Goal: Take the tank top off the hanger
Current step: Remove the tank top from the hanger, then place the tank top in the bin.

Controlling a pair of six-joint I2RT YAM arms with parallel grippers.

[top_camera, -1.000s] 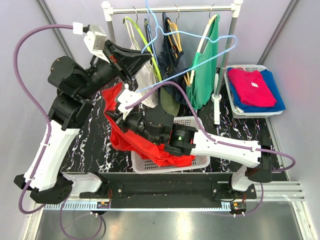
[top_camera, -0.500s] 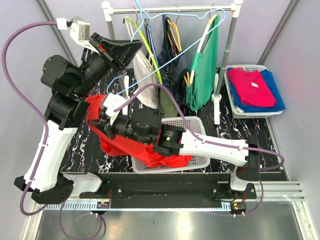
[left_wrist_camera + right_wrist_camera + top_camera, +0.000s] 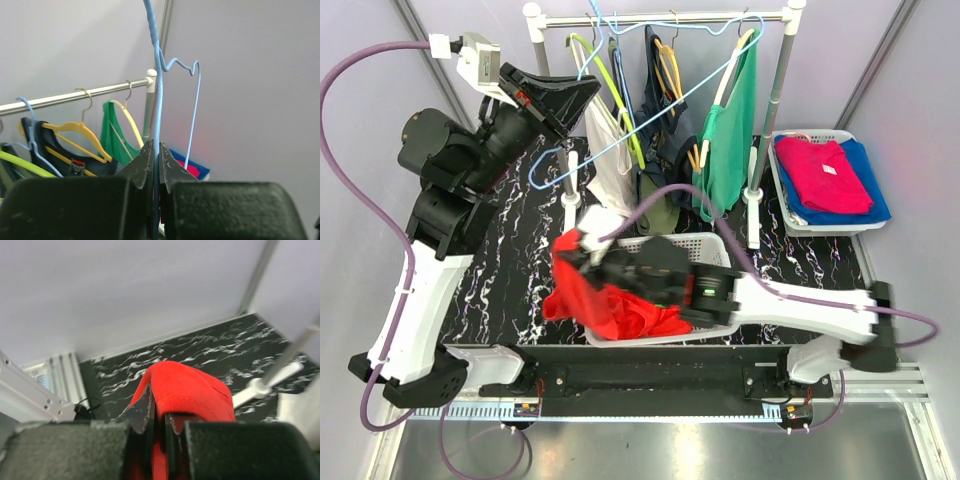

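Note:
The red tank top is off the hanger and hangs bunched from my right gripper over the left end of a white basket. In the right wrist view the jaws are shut on a fold of that red cloth. The bare blue wire hanger is raised at the upper left, slanting up toward the clothes rail. My left gripper holds it. The left wrist view shows those jaws pinched on the hanger's wire, its hook free in the air.
A clothes rail at the back carries white, navy and green garments on coloured hangers. One of its white feet stands beside the basket. A second basket at the right holds folded red and blue clothes.
My right gripper has pulled the red tank top right and toward the front, clear of the hanger, to the basket. The left arm lifted the bare hanger up and left, and is still moving slowly.

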